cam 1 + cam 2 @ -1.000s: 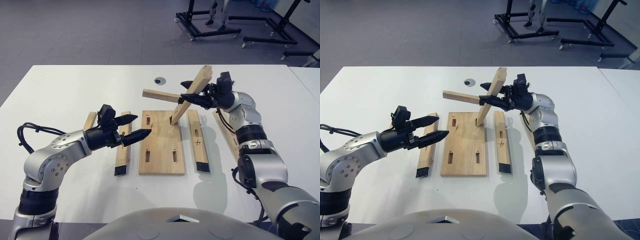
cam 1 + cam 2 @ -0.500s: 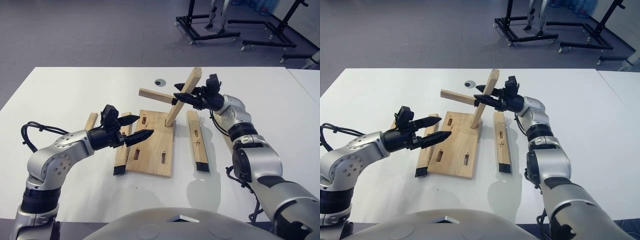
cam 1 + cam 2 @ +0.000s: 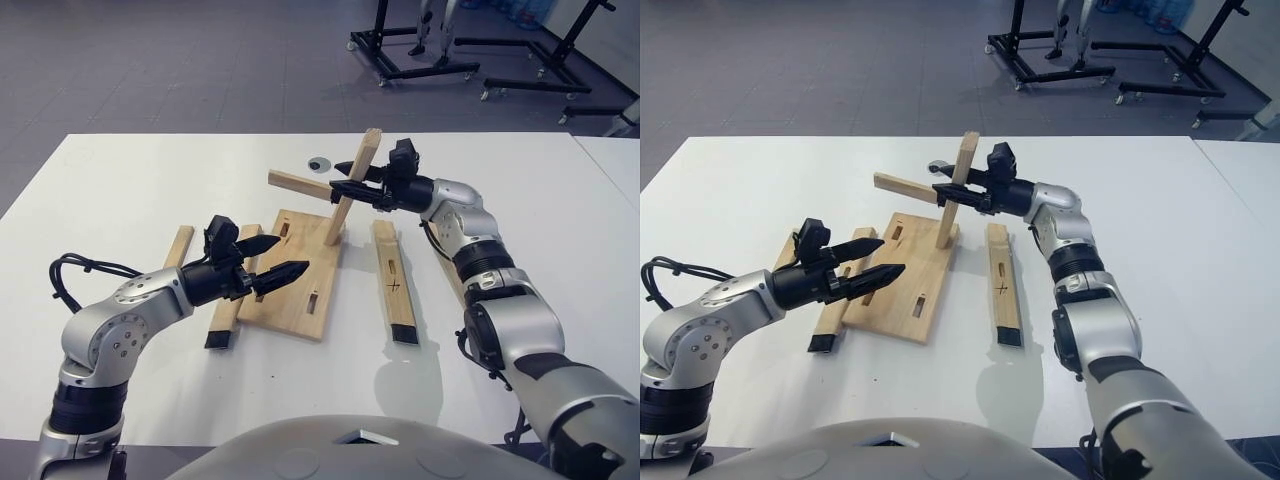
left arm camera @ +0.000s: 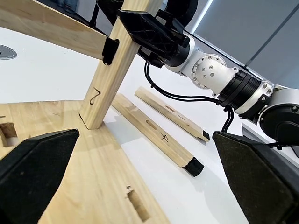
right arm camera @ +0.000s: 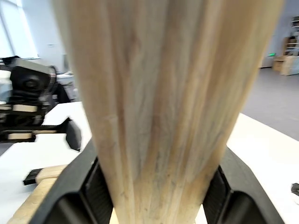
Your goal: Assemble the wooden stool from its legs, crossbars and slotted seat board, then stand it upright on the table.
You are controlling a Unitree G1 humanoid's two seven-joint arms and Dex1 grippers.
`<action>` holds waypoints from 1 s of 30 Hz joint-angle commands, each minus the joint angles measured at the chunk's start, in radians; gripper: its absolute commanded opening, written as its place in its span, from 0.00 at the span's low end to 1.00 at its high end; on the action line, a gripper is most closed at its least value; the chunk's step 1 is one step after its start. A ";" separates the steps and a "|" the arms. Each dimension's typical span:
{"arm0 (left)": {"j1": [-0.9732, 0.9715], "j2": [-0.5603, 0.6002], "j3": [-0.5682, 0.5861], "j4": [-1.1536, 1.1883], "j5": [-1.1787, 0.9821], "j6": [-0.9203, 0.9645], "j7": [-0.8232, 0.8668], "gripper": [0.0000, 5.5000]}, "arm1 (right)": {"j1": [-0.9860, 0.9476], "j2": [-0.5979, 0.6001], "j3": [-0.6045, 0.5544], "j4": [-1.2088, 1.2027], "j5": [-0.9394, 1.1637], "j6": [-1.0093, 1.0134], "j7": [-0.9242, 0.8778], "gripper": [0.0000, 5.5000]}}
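White table (image 3: 120, 190), wheeled frames (image 3: 425, 68) upper right. Leg (image 3: 345, 210) clamped by right gripper (image 3: 336, 177), centre; left gripper (image 3: 291, 253) spread, at seat board (image 3: 300, 300) left edge.

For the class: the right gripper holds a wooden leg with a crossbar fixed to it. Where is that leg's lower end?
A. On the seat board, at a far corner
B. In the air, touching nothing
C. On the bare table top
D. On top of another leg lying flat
A: the leg clamped in the right gripper stands tilted with its foot on the far corner of the seat board.
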 commanded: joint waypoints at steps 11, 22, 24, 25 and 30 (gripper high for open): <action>0.018 -0.021 -0.002 -0.008 0.026 -0.025 0.021 0.95 | 0.178 -0.032 0.179 -0.053 -0.178 0.216 -0.148 0.45; 0.029 -0.030 -0.010 -0.009 0.037 -0.029 0.019 0.95 | 0.136 -0.001 0.050 -0.158 -0.124 0.285 -0.166 0.77; 0.024 -0.034 -0.011 -0.008 0.038 -0.030 0.022 0.95 | 0.133 -0.015 0.040 -0.179 -0.133 0.296 -0.166 0.82; 0.024 -0.039 -0.011 -0.008 0.040 -0.033 0.027 0.95 | 0.133 -0.024 0.040 -0.192 -0.139 0.300 -0.161 0.85; -0.050 -0.048 0.030 0.009 0.011 -0.033 0.041 0.95 | 0.244 -0.121 0.057 -0.424 -0.144 0.370 -0.106 0.85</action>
